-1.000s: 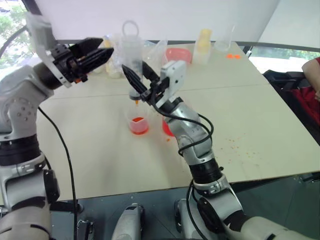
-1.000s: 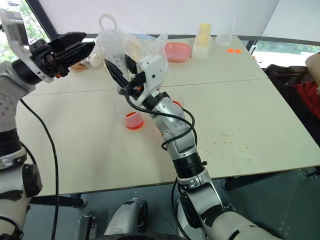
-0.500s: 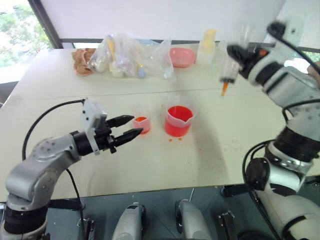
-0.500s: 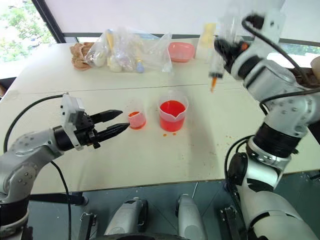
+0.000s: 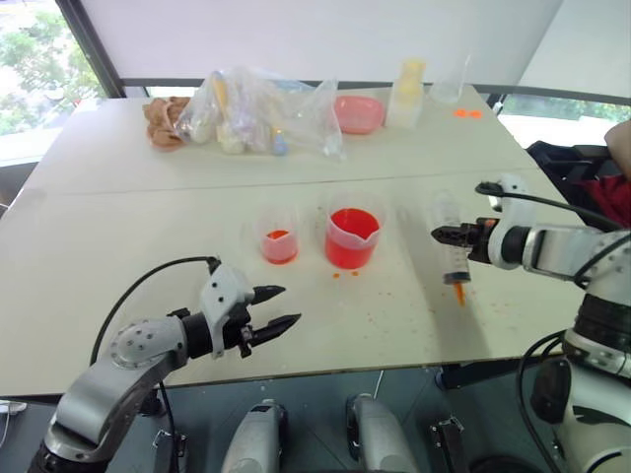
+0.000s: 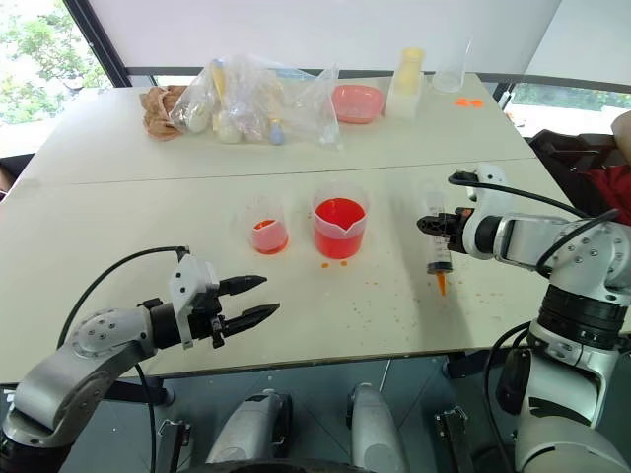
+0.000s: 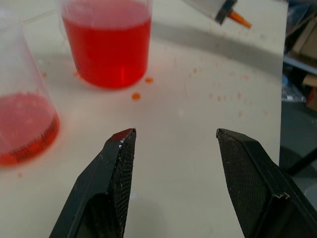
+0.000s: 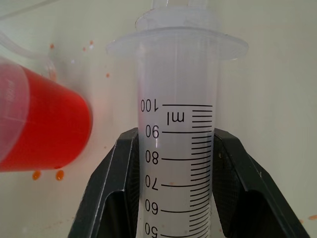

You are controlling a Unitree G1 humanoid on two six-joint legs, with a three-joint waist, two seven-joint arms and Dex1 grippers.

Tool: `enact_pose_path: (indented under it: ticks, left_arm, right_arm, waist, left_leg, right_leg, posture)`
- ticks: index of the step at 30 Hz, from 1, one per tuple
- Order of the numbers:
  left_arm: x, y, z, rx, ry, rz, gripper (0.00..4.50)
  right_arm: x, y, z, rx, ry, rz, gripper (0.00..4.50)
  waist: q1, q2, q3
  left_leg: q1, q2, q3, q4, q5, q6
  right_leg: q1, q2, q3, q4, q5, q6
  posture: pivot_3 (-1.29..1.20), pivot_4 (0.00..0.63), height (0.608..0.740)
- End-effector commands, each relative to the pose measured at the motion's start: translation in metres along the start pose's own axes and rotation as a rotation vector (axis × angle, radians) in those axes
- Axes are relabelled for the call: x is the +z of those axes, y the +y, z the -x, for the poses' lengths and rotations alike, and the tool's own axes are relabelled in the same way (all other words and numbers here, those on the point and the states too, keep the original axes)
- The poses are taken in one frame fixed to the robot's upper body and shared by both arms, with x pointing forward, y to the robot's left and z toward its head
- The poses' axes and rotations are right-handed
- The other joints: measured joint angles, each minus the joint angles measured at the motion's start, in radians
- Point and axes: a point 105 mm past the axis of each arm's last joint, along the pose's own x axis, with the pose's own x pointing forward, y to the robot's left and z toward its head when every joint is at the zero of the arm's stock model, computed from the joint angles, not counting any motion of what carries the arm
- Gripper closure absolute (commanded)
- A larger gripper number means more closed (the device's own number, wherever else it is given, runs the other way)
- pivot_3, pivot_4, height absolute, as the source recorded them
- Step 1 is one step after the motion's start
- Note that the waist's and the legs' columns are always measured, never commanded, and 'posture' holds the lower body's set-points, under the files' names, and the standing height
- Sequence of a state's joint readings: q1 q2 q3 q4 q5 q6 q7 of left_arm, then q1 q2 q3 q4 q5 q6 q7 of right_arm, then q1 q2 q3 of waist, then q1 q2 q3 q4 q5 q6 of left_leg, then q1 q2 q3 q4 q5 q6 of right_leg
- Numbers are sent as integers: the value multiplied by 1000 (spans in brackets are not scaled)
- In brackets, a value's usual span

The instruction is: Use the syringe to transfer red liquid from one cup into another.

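My R gripper [image 6: 440,225] pinches the syringe [image 6: 435,250], barrel empty, tip down over the table [image 6: 118,207] right of the beaker [image 6: 340,228], L gripper [image 6: 258,299] spread & idle, small cup [image 6: 267,230] has some red, so prob. near done.

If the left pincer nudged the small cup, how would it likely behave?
The small cup looks thin, clear plastic holding only a shallow layer of red liquid, so probably light and inclined to slide. Its narrow base suggests it might tip, adding to the drops already spilled.
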State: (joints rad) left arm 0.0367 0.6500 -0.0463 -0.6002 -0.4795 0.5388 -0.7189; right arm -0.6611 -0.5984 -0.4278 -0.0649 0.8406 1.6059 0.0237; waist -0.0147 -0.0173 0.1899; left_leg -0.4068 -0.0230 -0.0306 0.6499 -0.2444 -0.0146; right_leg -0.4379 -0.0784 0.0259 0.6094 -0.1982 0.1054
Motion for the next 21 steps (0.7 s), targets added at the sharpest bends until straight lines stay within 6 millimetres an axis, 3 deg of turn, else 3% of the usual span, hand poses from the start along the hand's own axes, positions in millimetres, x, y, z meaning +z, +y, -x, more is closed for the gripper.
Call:
enact_pose_path:
  ticks: [1, 5, 6, 12, 17, 21]
  left_arm:
    - [10, 3, 0, -20, -29, -48, 1802]
    - [10, 2, -2, -63, -10, -76, 1802]
    - [10, 2, -2, -66, -9, -78, 1802]
    - [13, 14, 13, -50, -20, 10, 1802]
    - [44, 42, 45, 67, -144, 133, 1802]
    - [40, 70, 69, 257, -118, 97, 1802]
  right_arm:
    - [1, -1, -2, -1, -12, -5, 2094]
    - [-9, 1, -7, -7, 17, 20, 167]
    - [-8, -1, -8, -18, 11, 15, 32]
    - [-5, -1, 2, -16, -37, 80, 32]
    - [24, 22, 46, 210, -208, 175, 32]
    - [26, 20, 71, 240, -297, 301, 32]
  waist:
    - [2, 0, 0]
    - [0, 0, 0]
    - [-1, 0, 0]
    - [-3, 0, 0]
    - [-1, 0, 1]
    - [0, -1, 0]
  left_leg:
    - [0, 0, 0, 0, 0, 0]
    - [0, 0, 0, 0, 0, 0]
    - [0, 0, 0, 0, 0, 0]
    - [0, 1, 0, 0, 0, 0]
    - [-1, 1, -1, 0, 0, 0]
    - [0, 1, -1, 0, 0, 0]
  right_leg:
    - [0, 0, 0, 0, 0, 0]
    - [0, 0, 0, 0, 0, 0]
    - [0, 0, 0, 0, 0, 0]
    - [0, 0, 0, 0, 0, 0]
    - [0, 0, -1, 0, 0, 1]
    - [1, 0, -1, -1, -1, 1]
  posture:
    - [0, 150, 740]
    - [0, 150, 740]
    - [0, 150, 740]
    - [0, 150, 740]
    - [0, 150, 740]
    - [0, 150, 740]
